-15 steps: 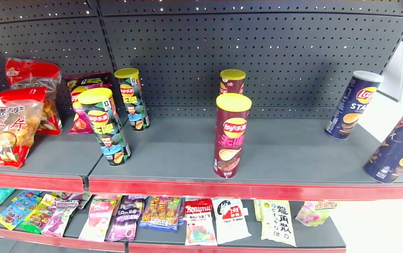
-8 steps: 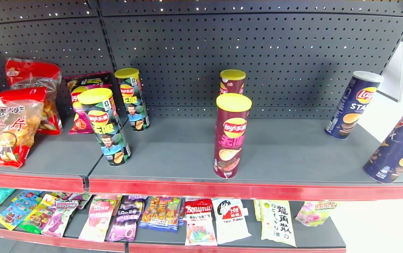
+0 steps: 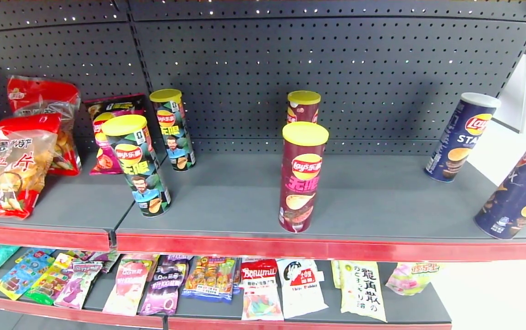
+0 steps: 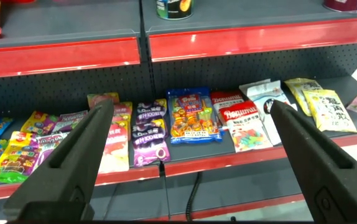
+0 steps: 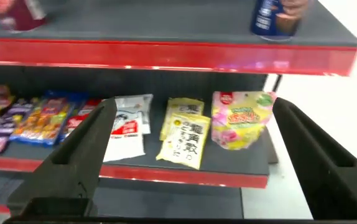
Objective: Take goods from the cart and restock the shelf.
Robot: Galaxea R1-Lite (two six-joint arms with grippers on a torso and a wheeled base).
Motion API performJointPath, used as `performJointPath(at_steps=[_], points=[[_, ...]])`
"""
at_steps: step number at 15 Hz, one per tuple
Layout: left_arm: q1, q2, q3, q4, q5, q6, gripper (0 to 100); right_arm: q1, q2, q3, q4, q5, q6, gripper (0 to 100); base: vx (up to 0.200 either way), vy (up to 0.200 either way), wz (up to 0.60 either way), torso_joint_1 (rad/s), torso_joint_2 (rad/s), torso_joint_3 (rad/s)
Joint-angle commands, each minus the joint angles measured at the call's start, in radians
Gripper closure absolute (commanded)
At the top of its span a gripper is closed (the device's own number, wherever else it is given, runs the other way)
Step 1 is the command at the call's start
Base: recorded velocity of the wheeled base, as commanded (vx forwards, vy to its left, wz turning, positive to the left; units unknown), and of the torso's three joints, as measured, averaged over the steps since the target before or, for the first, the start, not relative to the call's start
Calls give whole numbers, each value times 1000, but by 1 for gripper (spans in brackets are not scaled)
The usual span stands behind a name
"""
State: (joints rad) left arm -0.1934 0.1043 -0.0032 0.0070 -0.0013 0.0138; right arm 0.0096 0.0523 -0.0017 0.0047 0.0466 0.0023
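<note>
Only the right gripper sinks a little across the last second: the cans stand unmoved on the shelf, while left gripper and right gripper hang wide apart and empty facing the lower tier, so a fresh pick is likely due.

The shelf is grey on top with a glossy red front edge, and the back panel is dark grey dotted with little holes. Mid-shelf there are two maroon cans with yellow lids. Toward the left are two black-and-green cans, also yellow-lidded. Two navy cans are at the right edge, the back one pale-lidded. Red-and-clear snack bags are at the left end, with a purple bag beside them.
</note>
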Motion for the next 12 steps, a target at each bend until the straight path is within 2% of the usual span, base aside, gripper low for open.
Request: performJointPath(at_steps=[1,4,12], points=[[0,2,0,1,0,0,0,-5,-52,0,0,4,-1,0,0,0,0,0,0,0],[0,2,0,-1,0,0,0,-5,-51,0,0,-60,-1,0,0,0,0,0,0,0],[0,2,0,-1,0,0,0,-5,-52,0,0,-60,2,0,0,0,0,0,0,0]])
